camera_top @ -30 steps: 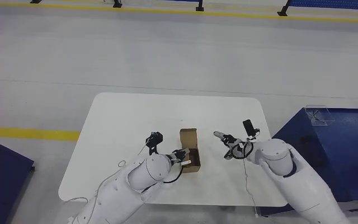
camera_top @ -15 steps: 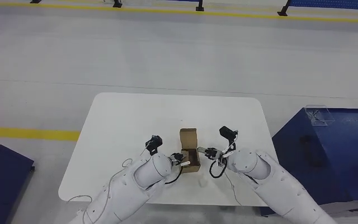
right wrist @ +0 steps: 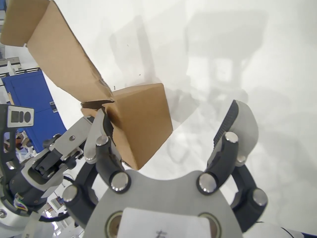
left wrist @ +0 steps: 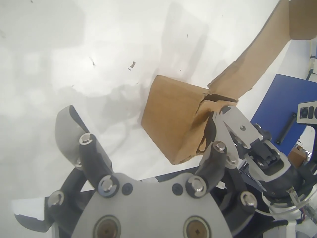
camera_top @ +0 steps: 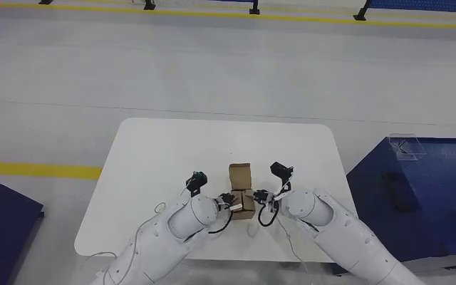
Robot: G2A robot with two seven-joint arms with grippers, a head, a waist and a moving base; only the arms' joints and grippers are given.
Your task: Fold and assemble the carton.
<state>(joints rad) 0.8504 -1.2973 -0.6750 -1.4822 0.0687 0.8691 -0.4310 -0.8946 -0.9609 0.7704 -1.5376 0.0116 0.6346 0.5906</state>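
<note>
A small brown carton (camera_top: 243,200) stands near the front middle of the white table (camera_top: 164,149), its lid flap (camera_top: 240,174) raised on the far side. My left gripper (camera_top: 229,201) is at the carton's left side and my right gripper (camera_top: 260,197) at its right. In the left wrist view the left gripper (left wrist: 140,118) is open around the carton (left wrist: 171,122), one finger (left wrist: 213,130) at the open top beside the other arm's finger. The right gripper (right wrist: 171,120) is open too, astride the carton (right wrist: 141,115), with the lid (right wrist: 62,53) slanting up.
A blue cabinet (camera_top: 406,185) stands just off the table's right edge, and another blue block (camera_top: 14,214) lies off to the left. The table's front edge runs close behind both arms. Bare tabletop extends on the far side and to the left.
The right arm has swung left from the table's right part until its gripper meets the carton. The left gripper has stayed at the carton's left side.
</note>
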